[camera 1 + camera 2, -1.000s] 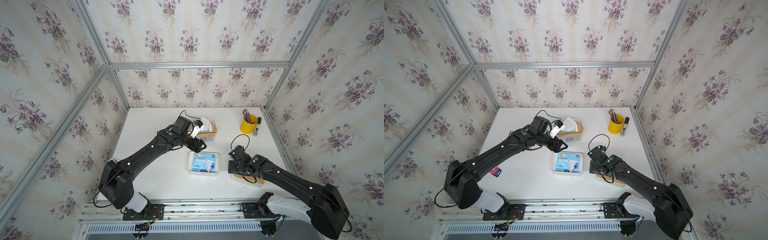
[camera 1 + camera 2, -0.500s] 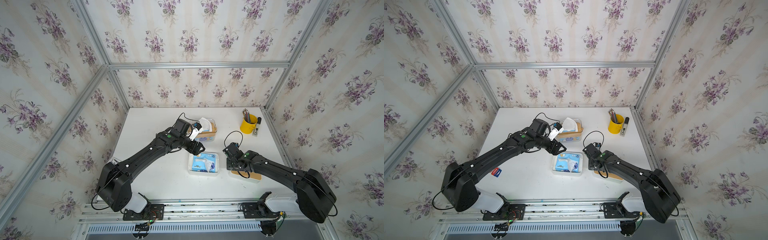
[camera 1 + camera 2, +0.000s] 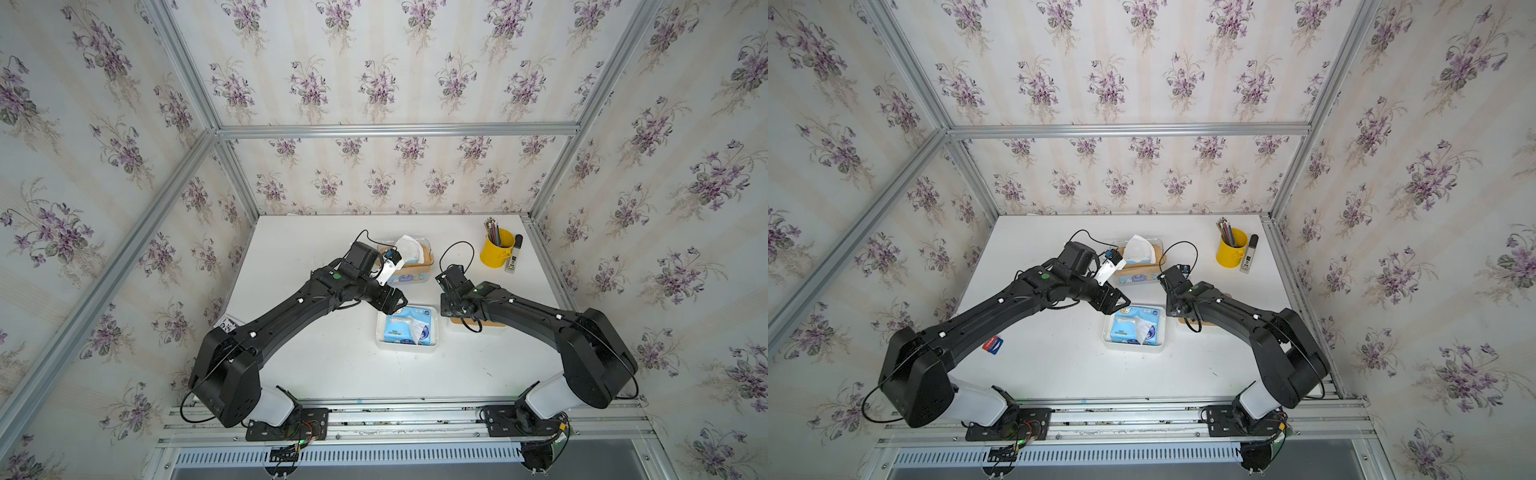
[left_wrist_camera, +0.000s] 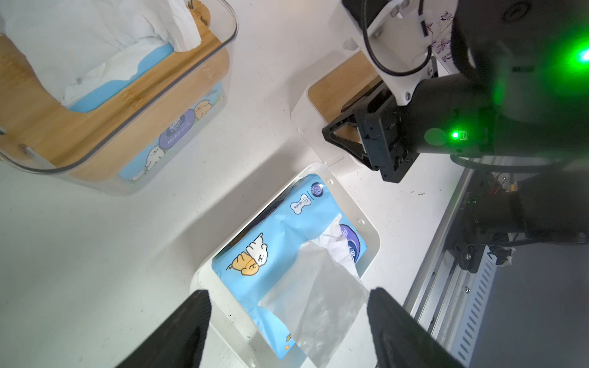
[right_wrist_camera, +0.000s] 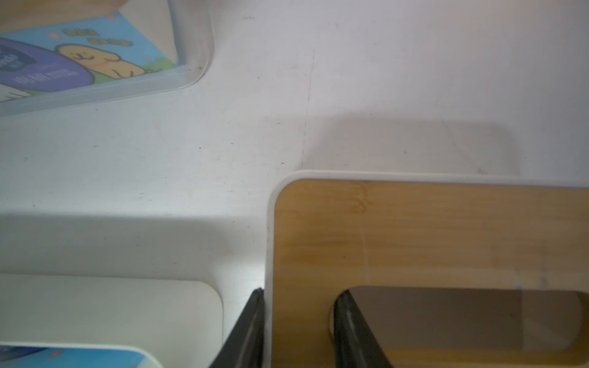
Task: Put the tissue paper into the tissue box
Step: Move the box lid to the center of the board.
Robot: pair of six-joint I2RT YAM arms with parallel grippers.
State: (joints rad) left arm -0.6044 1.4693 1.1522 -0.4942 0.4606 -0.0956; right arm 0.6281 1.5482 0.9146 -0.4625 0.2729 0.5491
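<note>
Jaws: left gripper (image 4: 290,291) wide, empty; right gripper (image 5: 299,293) tight on bamboo lid (image 5: 430,229); white table (image 3: 332,374), floral walls (image 3: 395,62).

Between the wide-spread jaws of the left tool (image 4: 290,296) the way down is open as far as the blue tissue pack (image 4: 274,235) and its loose sheet (image 4: 318,296), which fill the white box (image 4: 376,235); the box's corner rim lies right at one fingertip. Ahead of this tool a lane of bare counter (image 4: 95,248) runs on, hemmed by the clear-walled box (image 4: 95,178) on one side and the right tool (image 5: 299,331) with its arm on the other. The right tool has little room: its jaws pinch the end of the bamboo lid (image 5: 430,235), one finger in the slot, the other in the narrow gap between lid and white box. Past the lid's end the counter lies open.
</note>
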